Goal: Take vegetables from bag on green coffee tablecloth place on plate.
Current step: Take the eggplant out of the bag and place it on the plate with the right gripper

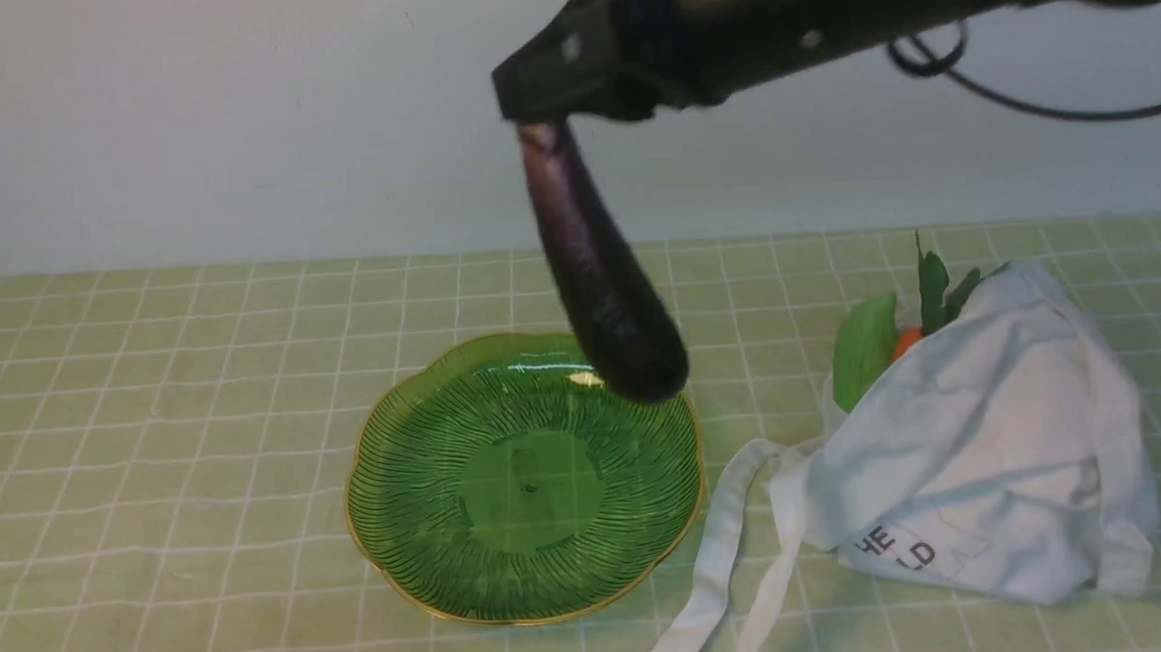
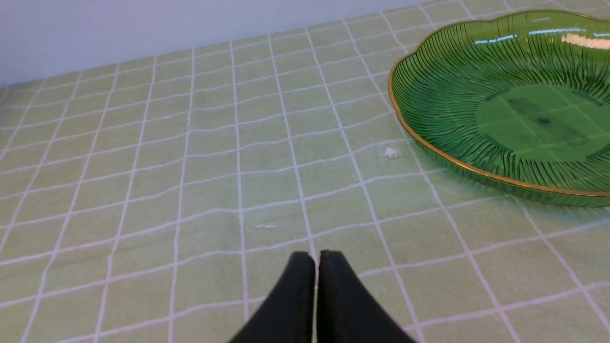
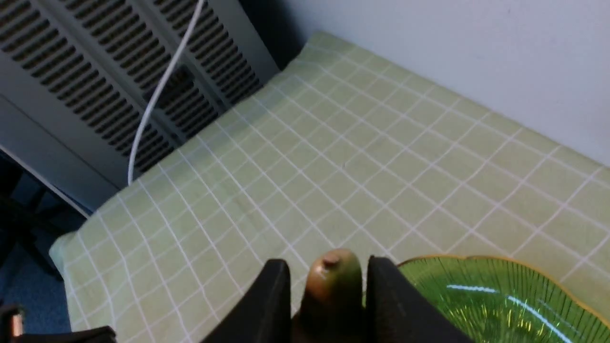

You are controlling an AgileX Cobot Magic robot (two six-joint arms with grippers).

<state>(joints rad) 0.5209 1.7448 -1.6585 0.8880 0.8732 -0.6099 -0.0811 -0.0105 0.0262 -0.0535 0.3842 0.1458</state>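
My right gripper (image 1: pixel 538 124) is shut on the stem end of the dark purple eggplant (image 1: pixel 600 271), which hangs down over the far rim of the green glass plate (image 1: pixel 403 530). In the right wrist view the eggplant's stem tip (image 3: pixel 332 281) sits between the two black fingers, with the plate (image 3: pixel 514 309) beside them. The white bag (image 1: pixel 988 455) lies right of the plate; a pale green vegetable (image 1: pixel 864 348) and the carrot (image 1: pixel 905 341) with its leaves poke out of its mouth. My left gripper (image 2: pixel 317 257) is shut and empty, low over the tablecloth (image 2: pixel 190 166) near the plate (image 2: pixel 429 85).
The bag's white straps (image 1: pixel 718 565) trail onto the cloth by the plate's near right rim. A small white crumb (image 2: pixel 391 152) lies on the cloth near the plate. A wall runs along the table's far edge, and a vented panel (image 3: pixel 95 85) with a white cable stands past the left end.
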